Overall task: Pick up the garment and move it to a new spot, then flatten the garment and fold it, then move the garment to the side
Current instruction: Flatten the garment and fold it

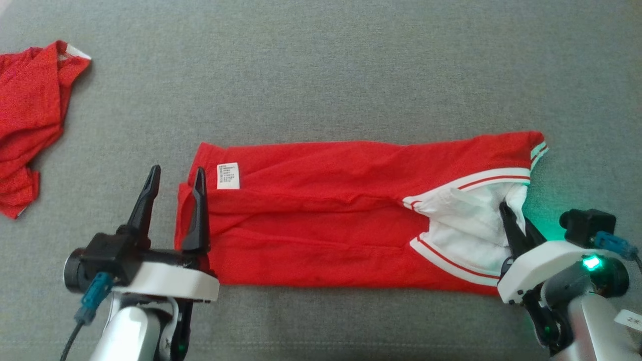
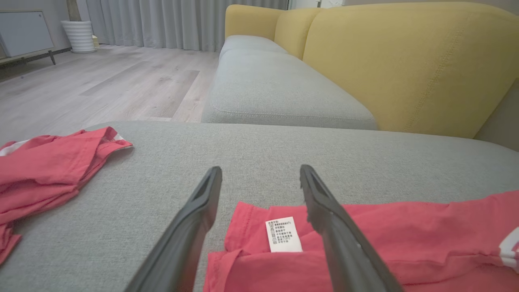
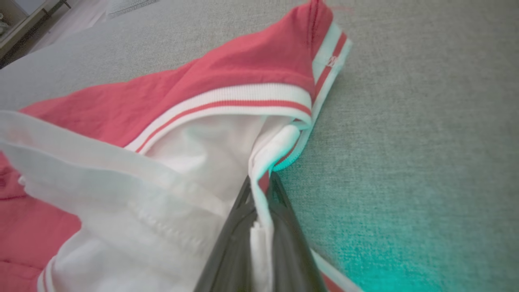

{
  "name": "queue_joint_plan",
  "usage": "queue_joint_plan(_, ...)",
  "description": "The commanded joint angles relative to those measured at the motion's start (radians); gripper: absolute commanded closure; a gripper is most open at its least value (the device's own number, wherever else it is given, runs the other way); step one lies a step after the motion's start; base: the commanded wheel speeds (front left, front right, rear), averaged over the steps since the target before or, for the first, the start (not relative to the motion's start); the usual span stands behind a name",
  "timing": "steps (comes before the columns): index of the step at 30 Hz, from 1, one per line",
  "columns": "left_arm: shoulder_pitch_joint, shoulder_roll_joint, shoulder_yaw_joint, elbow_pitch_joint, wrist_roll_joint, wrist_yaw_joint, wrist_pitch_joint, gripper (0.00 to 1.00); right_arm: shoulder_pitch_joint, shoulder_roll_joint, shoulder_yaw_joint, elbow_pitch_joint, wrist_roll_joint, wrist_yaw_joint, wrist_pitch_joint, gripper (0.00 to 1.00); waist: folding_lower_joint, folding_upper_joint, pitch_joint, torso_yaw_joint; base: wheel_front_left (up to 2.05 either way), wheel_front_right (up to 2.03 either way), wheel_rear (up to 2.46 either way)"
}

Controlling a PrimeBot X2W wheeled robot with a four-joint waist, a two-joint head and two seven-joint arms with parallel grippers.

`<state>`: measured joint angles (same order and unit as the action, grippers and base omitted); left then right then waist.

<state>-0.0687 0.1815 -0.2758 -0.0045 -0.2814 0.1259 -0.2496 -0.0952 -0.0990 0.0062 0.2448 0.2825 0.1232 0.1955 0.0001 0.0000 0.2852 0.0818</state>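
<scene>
Red garment (image 1: 321, 220) lies folded into a long strip across the middle of a grey cushion (image 1: 321, 65), its length running left to right. It has a small white label (image 1: 227, 176) nr its left end & white trim (image 3: 227, 99) w/ a red stripe at its right end, where white lining shows. Left tool (image 1: 177, 170) sits at the garment's left end, fingers spread apart & gripping nothing; one finger is over the cloth edge, the other over bare cushion. Right tool (image 1: 504, 206) is at the garment's right end, clenched on a fold of the white trim, cloth pinched btwn its fingers. A green light (image 1: 592, 262) glows on that arm, tinting the cushion. A 2nd red cloth (image 1: 30, 115) lies crumpled at far left, well apart. Yellow sofa back (image 2: 405, 61) stands beyond.
</scene>
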Motion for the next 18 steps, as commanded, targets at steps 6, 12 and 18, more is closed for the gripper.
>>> queue_joint_plan(6,-0.04,0.003,0.053,-0.042,0.025,-0.008,-0.012,0.0,0.013,-0.027,-0.04,-0.073,0.017,0.008,0.006,1.0,-0.0001,0.0,-0.004,-0.018,0.0,0.0,0.0)
queue_joint_plan(12,-0.031,-0.008,0.061,-0.044,0.029,-0.014,-0.012,0.0,0.04,-0.066,-0.156,-0.115,0.017,0.008,0.017,1.0,-0.0001,0.0,-0.013,-0.027,0.0,0.0,0.0)
queue_joint_plan(18,-0.02,-0.015,0.07,-0.045,0.035,-0.017,-0.012,0.0,0.067,-0.081,-0.23,-0.212,0.005,0.008,0.05,1.0,-0.0001,0.0,-0.031,-0.037,0.0,0.0,0.0)
